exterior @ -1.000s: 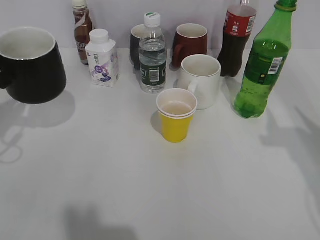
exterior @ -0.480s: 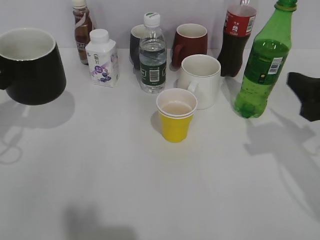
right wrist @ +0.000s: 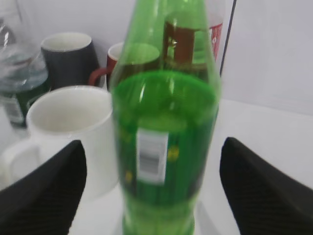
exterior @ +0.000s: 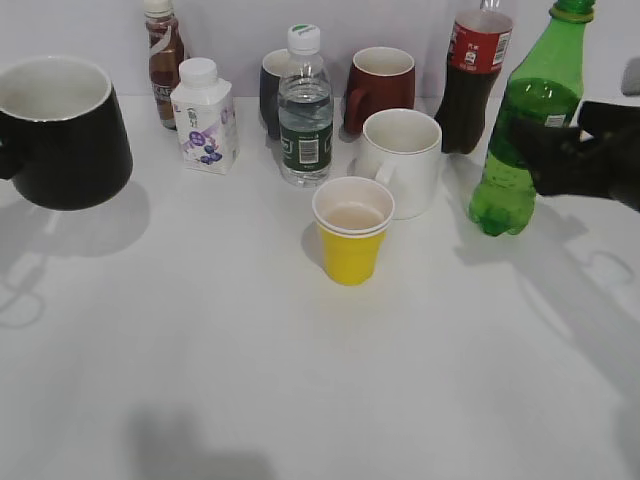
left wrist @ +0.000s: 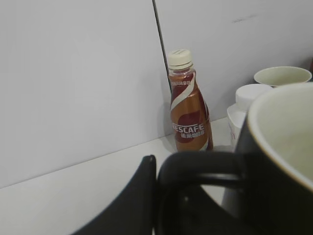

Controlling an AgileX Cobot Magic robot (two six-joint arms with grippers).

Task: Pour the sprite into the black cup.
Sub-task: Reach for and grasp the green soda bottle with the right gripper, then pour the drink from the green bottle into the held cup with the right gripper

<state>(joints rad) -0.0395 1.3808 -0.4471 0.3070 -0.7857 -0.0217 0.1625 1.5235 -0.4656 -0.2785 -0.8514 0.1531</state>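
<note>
The sprite [exterior: 522, 130] stands upright at table's far right, R gripper [right wrist: 151, 191] spread wide around it, not yet gripping. L gripper [left wrist: 161, 196] holds the black cup [exterior: 62, 130] by handle; pour pending.

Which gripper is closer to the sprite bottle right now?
Right. The right gripper is open around the sprite; the left gripper is far across at the black cup.

black cup [exterior: 62, 130]: handle cut by the left edge
sprite [exterior: 525, 125]: label partly hidden behind the right gripper [exterior: 560, 160]
</note>
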